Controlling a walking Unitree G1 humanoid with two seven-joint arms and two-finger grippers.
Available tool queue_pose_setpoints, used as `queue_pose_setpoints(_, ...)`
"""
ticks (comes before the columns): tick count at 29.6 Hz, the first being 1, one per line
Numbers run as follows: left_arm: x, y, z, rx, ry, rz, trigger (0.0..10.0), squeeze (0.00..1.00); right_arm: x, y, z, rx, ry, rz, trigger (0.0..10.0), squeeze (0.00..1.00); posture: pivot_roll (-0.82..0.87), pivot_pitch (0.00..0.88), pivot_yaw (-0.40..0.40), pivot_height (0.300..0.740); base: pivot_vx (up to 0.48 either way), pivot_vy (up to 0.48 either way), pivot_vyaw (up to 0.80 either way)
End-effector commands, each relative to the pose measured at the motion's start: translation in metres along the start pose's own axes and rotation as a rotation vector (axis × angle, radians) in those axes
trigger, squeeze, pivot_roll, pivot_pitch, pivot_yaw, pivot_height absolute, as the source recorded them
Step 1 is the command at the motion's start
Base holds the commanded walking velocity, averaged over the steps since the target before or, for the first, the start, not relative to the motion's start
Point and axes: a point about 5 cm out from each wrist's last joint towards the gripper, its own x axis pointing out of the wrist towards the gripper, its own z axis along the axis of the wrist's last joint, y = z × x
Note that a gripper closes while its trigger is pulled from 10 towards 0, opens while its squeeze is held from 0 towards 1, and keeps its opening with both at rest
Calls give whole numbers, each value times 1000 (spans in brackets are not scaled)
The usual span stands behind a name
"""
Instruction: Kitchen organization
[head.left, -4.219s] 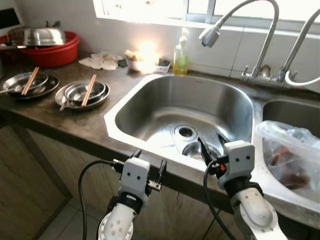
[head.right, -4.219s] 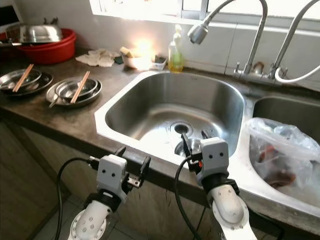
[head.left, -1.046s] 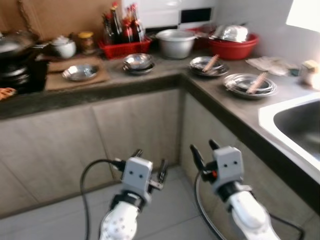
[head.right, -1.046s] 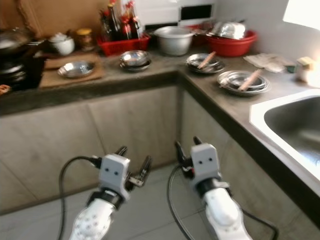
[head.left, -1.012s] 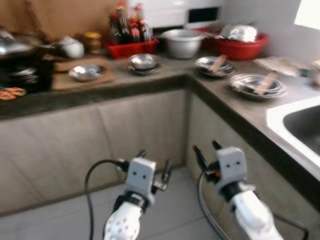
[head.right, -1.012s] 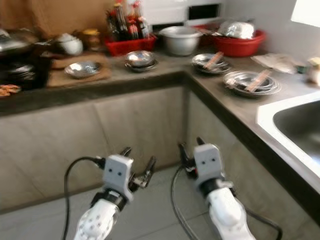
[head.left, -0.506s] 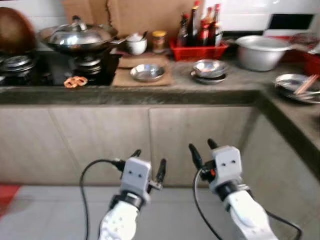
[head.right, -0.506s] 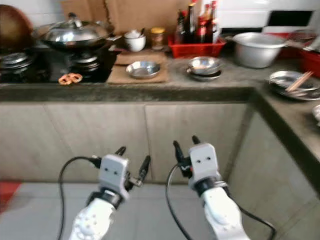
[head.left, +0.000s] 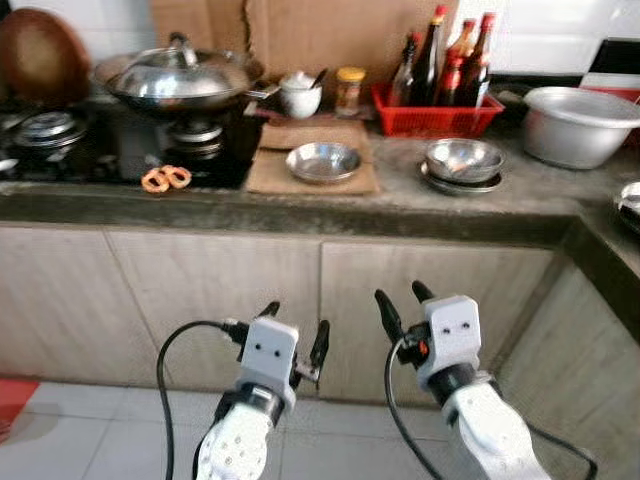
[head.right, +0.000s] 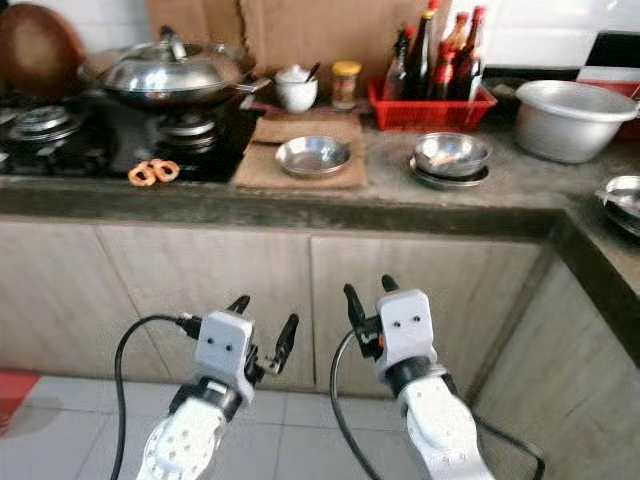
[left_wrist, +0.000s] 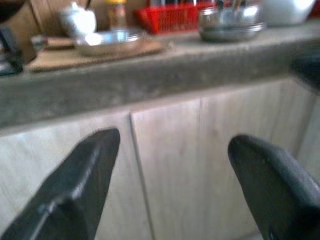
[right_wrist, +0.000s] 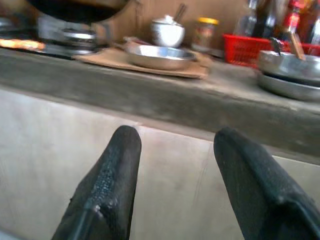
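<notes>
We swung off sink, now facing counter (head.left: 400, 205), wok (head.left: 175, 78) at 11; left hand (head.left: 296, 335), right hand (head.left: 399, 301) both spread, empty, low.

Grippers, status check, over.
Left gripper open, empty. Right gripper open, empty. Both held before the cabinet doors, below the counter. Nothing in the way.

Left gripper (head.left: 295, 335): your fingers are spread, held low, empty.
Right gripper (head.left: 400, 305): your fingers are parted, raised slightly higher, empty.
</notes>
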Motion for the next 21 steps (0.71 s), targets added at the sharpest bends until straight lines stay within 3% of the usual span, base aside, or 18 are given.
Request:
queue_pose_setpoints(1,-1,6,3,17,-13,18,10000,0,3,5,5,15,-25,19,10000,0,43,28,-29,740,364,0,0)
queue_pose_setpoints(21,-1,3,2,8,-18,3,10000,0,10,0,6,-3,-42,22,10000,0,44,8,-36,740,359,0,0)
